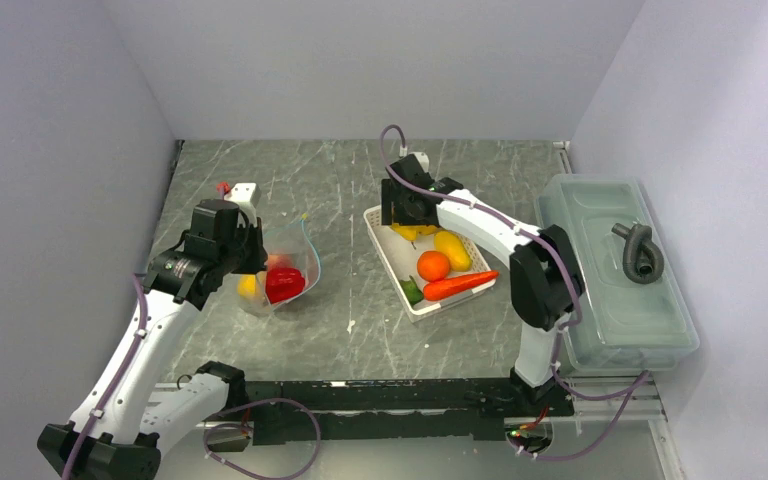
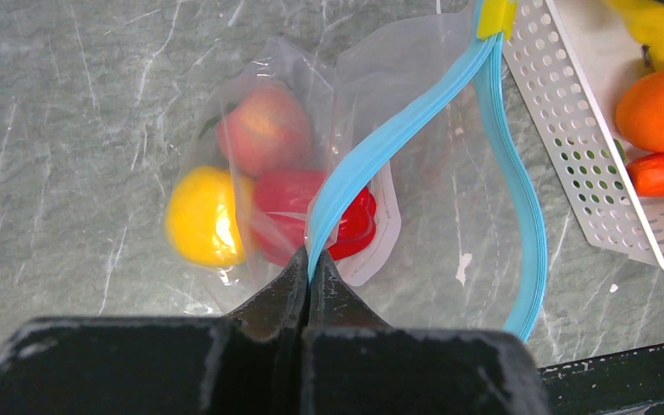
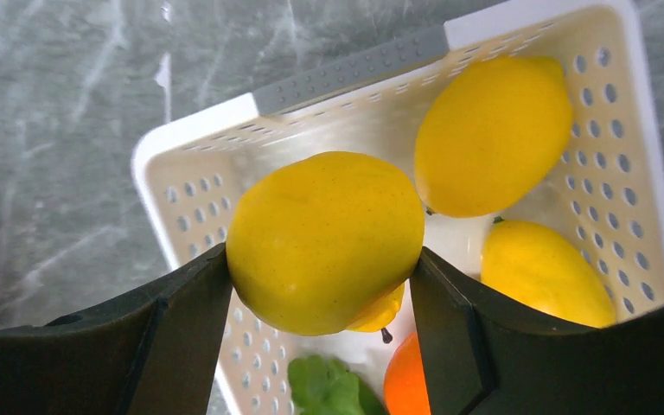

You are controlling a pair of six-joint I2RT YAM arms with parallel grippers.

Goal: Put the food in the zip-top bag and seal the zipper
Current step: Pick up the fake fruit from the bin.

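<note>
While left end effector [image 2: 309, 264] pinches zipper [image 2: 395, 131], bag [image 2: 450, 203] mouth gapes.

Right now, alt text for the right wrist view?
The right gripper grips a round yellow fruit over a white perforated basket. In the basket lie a lemon, another yellow piece, a green piece and an orange.

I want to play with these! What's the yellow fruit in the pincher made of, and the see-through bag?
The yellow fruit looks like hard toy plastic: smooth, evenly coloured, faintly glossy. The zip-top bag seems thin, soft plastic film: clear, crinkled, catching glare. Its teal-blue zipper looks like thicker, opaque plastic.
</note>
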